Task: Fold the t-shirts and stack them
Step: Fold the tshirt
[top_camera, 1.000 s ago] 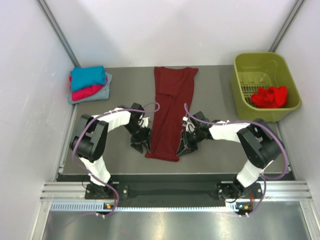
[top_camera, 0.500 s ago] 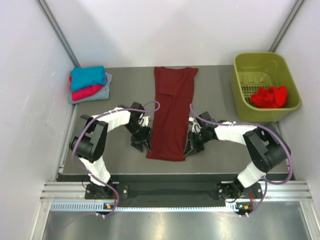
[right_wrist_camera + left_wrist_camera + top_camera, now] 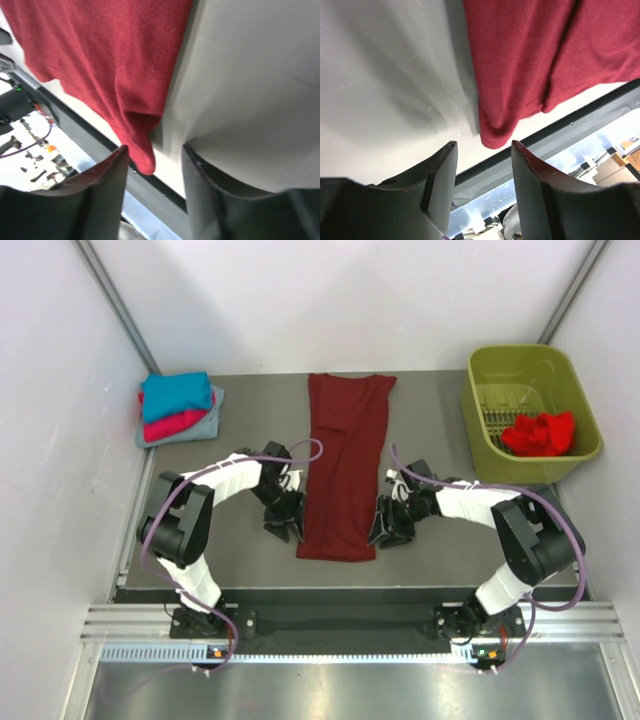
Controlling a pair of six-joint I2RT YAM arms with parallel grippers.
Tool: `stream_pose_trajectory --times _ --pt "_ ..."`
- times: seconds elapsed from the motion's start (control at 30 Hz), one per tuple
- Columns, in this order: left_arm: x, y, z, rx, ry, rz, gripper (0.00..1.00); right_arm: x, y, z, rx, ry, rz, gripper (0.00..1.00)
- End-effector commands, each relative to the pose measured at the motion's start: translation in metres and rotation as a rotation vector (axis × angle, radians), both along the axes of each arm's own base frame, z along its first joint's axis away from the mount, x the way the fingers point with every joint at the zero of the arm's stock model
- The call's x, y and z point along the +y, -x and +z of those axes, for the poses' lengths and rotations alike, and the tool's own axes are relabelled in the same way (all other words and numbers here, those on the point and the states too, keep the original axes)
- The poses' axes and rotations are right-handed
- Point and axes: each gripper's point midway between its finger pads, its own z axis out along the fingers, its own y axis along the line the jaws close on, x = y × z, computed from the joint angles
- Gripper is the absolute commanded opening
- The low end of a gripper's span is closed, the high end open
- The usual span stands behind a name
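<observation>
Maroon tee (image 3: 345, 465) lies mid-table as a long narrow strip, sleeves look tucked in, so I'd say the step in hand is the crosswise fold. Left gripper (image 3: 283, 524) and right gripper (image 3: 390, 528) flank the near hem corners, fingers spread, nothing pinched. Next: close on both corners, lift evenly, carry hem to collar. Stack (image 3: 178, 408) sits far left; red tee (image 3: 538, 432) waits in basket (image 3: 490, 380).
</observation>
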Motion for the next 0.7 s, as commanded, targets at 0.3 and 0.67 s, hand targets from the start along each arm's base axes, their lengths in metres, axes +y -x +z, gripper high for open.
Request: stream_pose_trajectory --times 0.3,0.67 --pt "-0.013 0.013 -0.001 0.018 0.046 -0.033 0.53 0.013 -0.012 0.004 -0.044 -0.036 0.019 0.61" --pt "-0.021 0.006 -0.011 0.036 0.045 -0.034 0.45 0.037 -0.017 0.002 -0.047 -0.07 0.06 0.51"
